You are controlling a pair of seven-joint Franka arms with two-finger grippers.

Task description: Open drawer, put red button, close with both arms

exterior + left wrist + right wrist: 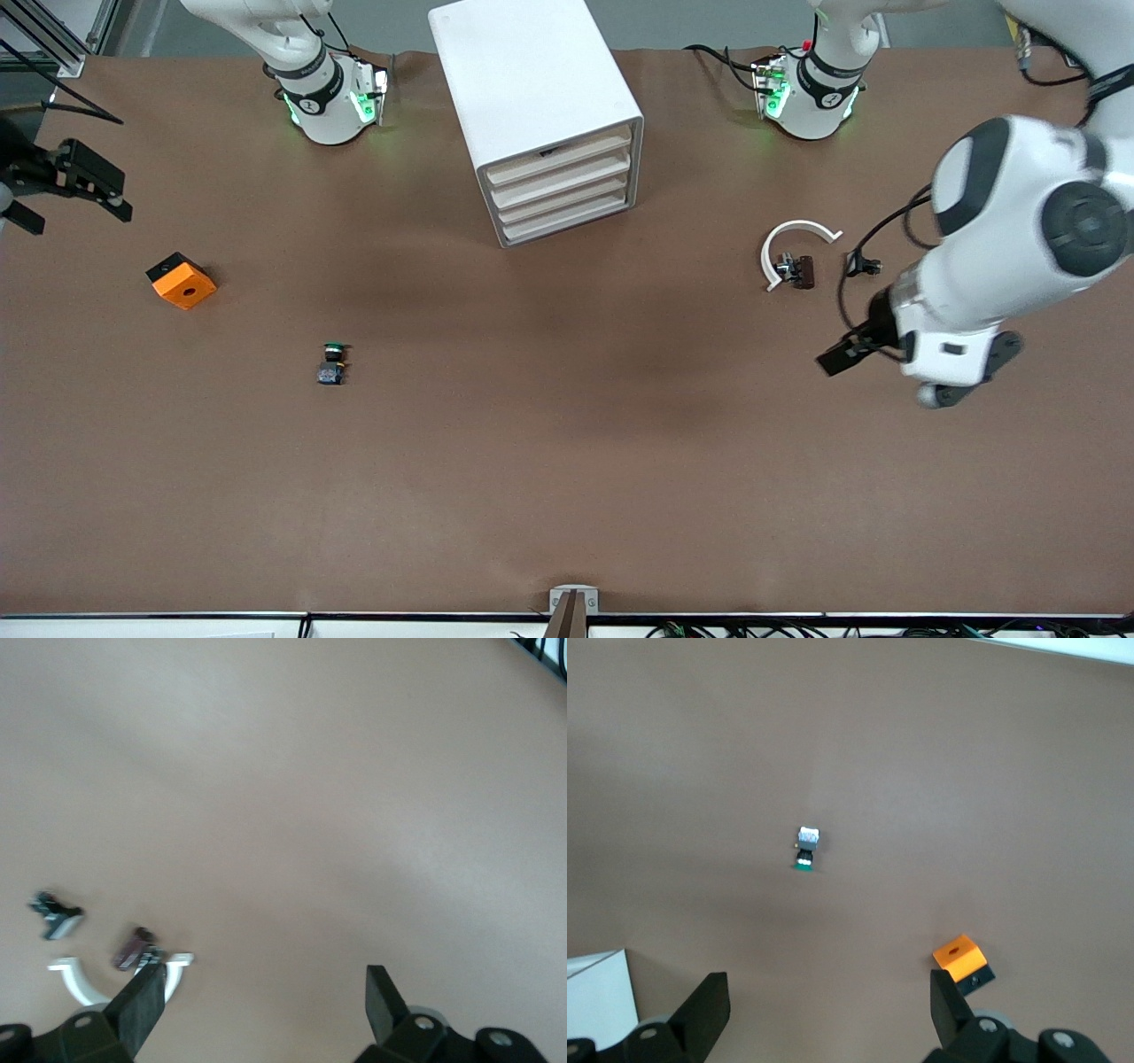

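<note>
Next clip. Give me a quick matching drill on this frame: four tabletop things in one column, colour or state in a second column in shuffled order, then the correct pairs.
Things:
1. drawer cabinet
2. block with a hole
3. button nearer the front camera than the block
4. curved piece toward the left arm's end

Colour or state:
A. green cap, lying on its side
B. white, all drawers shut
C. orange
D. white open arc, a small dark red-capped part beside it

Pairs: 1-B, 2-C, 3-A, 4-D
</note>
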